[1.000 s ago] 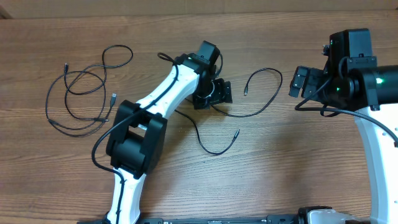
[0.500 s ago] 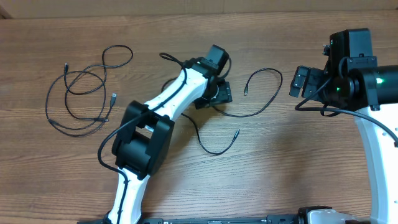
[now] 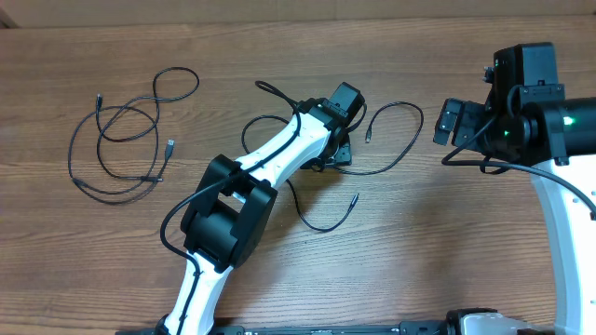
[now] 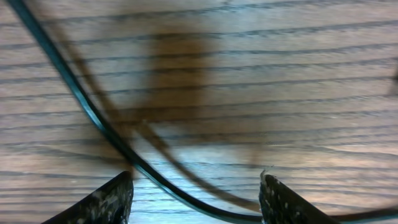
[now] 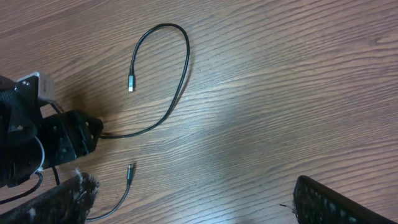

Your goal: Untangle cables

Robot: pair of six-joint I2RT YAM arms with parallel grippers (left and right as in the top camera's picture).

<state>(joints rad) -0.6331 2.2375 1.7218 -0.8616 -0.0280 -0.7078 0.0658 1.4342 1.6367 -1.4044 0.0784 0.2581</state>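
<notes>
Several thin black cables lie on the wooden table. A loose bundle of loops (image 3: 169, 146) lies at the left. One cable runs from under my left gripper (image 3: 337, 151) in an arc to its silver plug end (image 3: 370, 138); it also shows in the right wrist view (image 5: 186, 56). Another cable curves below it to a plug end (image 3: 357, 197). In the left wrist view my left gripper (image 4: 196, 198) is open low over the wood, with a cable (image 4: 87, 109) running between its fingers. My right gripper (image 3: 452, 121) is open and empty, above the table to the right (image 5: 199, 199).
The left arm (image 3: 223, 214) stretches diagonally from the front edge across the table's middle. The right arm (image 3: 559, 223) stands at the right edge. My left gripper body (image 5: 56, 143) shows at the left of the right wrist view.
My left gripper has turned and come down a little towards the table. The right arm has not moved.
</notes>
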